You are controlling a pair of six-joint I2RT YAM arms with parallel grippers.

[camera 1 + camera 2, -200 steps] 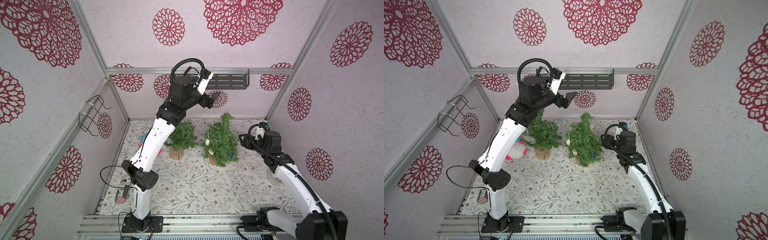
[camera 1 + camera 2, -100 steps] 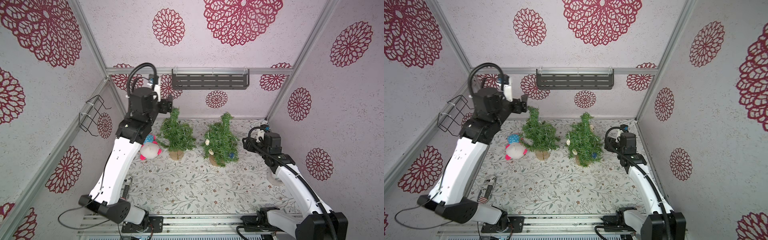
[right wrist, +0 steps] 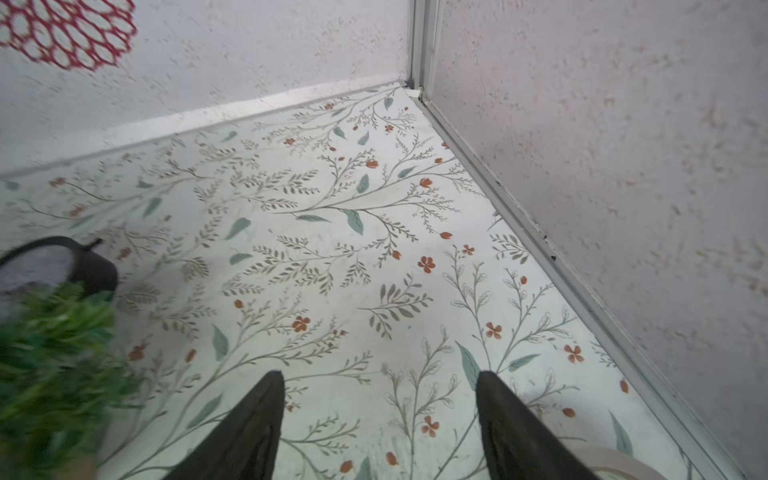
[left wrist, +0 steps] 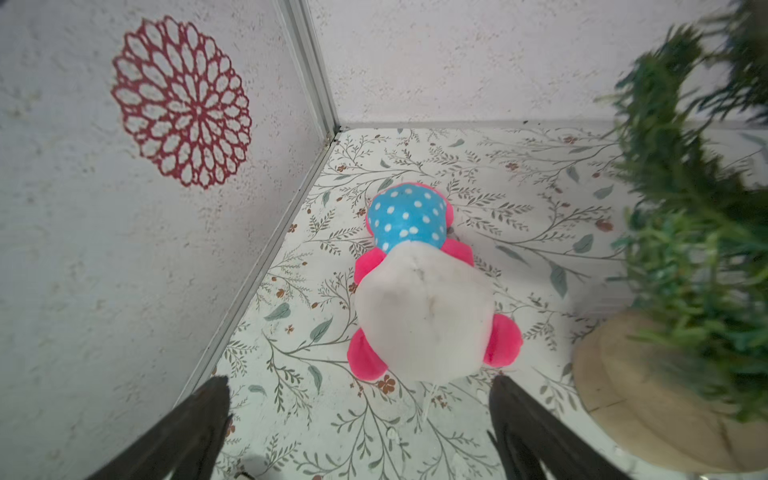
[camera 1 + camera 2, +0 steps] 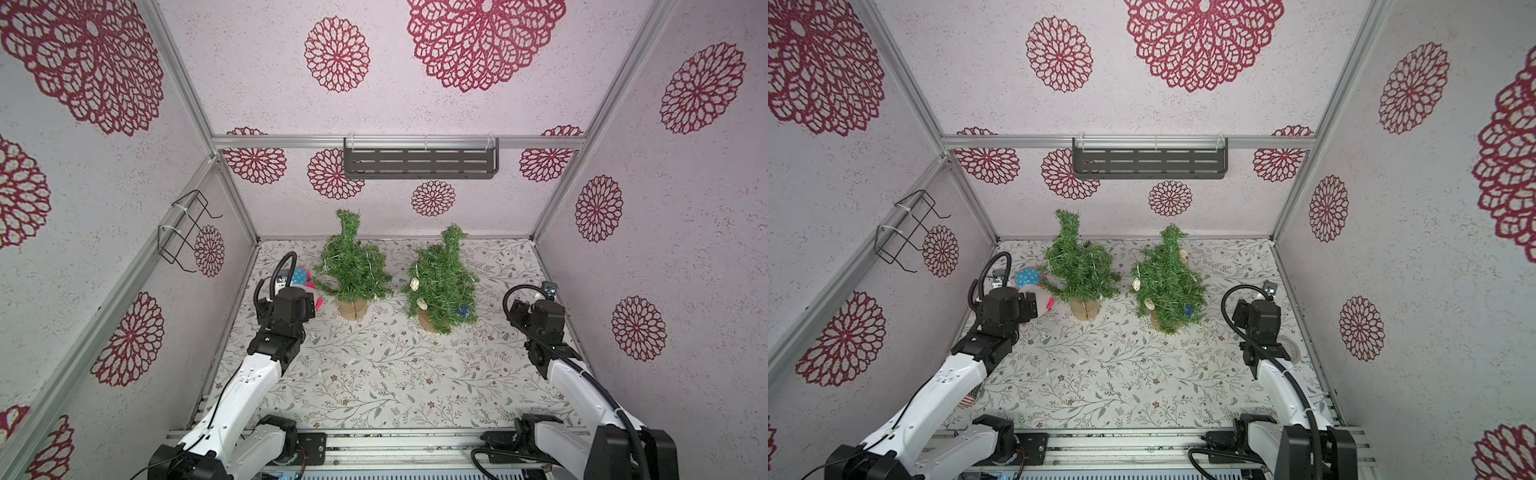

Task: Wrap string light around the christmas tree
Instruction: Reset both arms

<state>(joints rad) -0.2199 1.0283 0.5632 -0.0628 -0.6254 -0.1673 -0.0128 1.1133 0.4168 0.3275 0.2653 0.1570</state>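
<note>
Two small green christmas trees in beige pots stand at the back of the floor: the left one (image 5: 353,268) (image 5: 1077,270) and the right one (image 5: 442,282) (image 5: 1167,282), which carries ornaments. A thin pale string light (image 5: 1098,266) loops through the left tree. A fine strand of it (image 4: 429,407) lies on the floor between my left fingers. My left gripper (image 4: 360,386) is open and empty, well above the floor just short of a plush toy. My right gripper (image 3: 380,382) is open over bare floor near the back right corner, to the right of the right tree.
A white, pink and blue-dotted plush toy (image 5: 301,280) (image 4: 419,299) lies left of the left tree. A pale ring (image 5: 1289,349) sits by the right wall. A small flag (image 5: 967,401) lies under the left arm. A grey shelf (image 5: 419,164) and a wire rack (image 5: 187,232) hang on the walls.
My left arm has swung from high above the trees to the left and down, ending well above the floor near the plush toy. The right arm has drawn back a little from the right tree.
</note>
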